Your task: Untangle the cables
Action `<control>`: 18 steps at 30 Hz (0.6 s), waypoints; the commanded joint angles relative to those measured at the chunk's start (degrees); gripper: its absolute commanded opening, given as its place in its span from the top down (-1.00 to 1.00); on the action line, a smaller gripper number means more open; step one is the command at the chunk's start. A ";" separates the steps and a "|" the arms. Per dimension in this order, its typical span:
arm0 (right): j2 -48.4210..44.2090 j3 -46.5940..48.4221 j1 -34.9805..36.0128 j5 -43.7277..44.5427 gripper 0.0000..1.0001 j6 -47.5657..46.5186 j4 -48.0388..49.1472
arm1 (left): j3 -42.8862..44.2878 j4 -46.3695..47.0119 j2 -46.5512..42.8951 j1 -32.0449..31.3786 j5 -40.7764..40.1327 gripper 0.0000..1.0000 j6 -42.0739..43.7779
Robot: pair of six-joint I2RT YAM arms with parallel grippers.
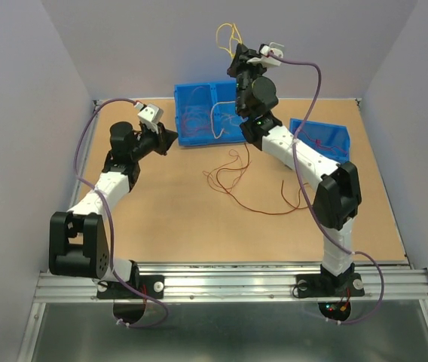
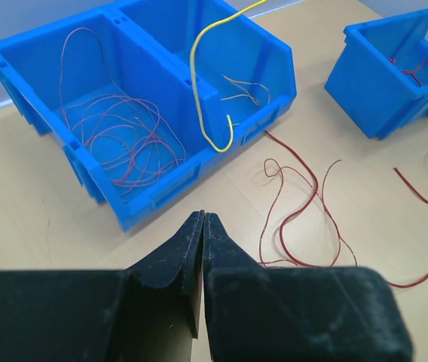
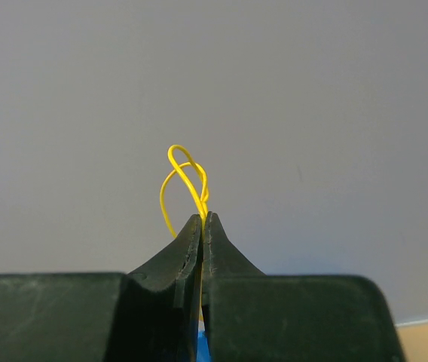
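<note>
My right gripper is raised high above the far blue bin and is shut on a yellow wire. The wire loops above the fingertips, and its lower end hangs down over the divided blue bin. Thin red wires lie coiled in the bin's left compartment, and a few wires lie in its right one. More red wires curl loose on the table; the left wrist view shows them too. My left gripper is shut and empty, well above the table just in front of the bin.
A smaller blue bin stands at the right beside my right arm, with red wire in it. Grey walls enclose the table on three sides. The table's metal rail runs along the near edge.
</note>
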 commanded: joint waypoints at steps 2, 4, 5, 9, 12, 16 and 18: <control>3.26 9.22 -0.30 -1.03 0.99 -2.38 4.29 | -0.27 4.47 -1.70 -0.11 0.49 0.72 0.87; 3.79 10.98 -0.56 -1.82 0.99 -2.12 4.38 | -0.10 4.47 -0.91 -0.20 0.67 0.72 0.87; 3.88 11.25 -0.48 -2.00 0.99 -2.03 4.55 | 0.08 4.38 -0.64 -0.20 0.67 0.72 0.79; 4.23 11.95 -0.91 -1.30 0.99 -2.29 5.52 | 0.34 4.47 0.15 -0.20 0.93 0.72 0.96; 3.97 13.01 -1.18 1.42 0.99 -3.35 5.87 | 0.25 4.38 0.15 -0.20 0.49 0.72 1.05; 1.35 10.99 -2.05 0.64 0.99 -2.30 6.58 | 0.17 4.38 -0.11 -0.20 0.31 0.72 1.23; 0.02 9.41 -2.23 -0.15 0.99 -1.77 6.75 | 0.17 4.38 -0.11 -0.29 0.14 0.72 1.40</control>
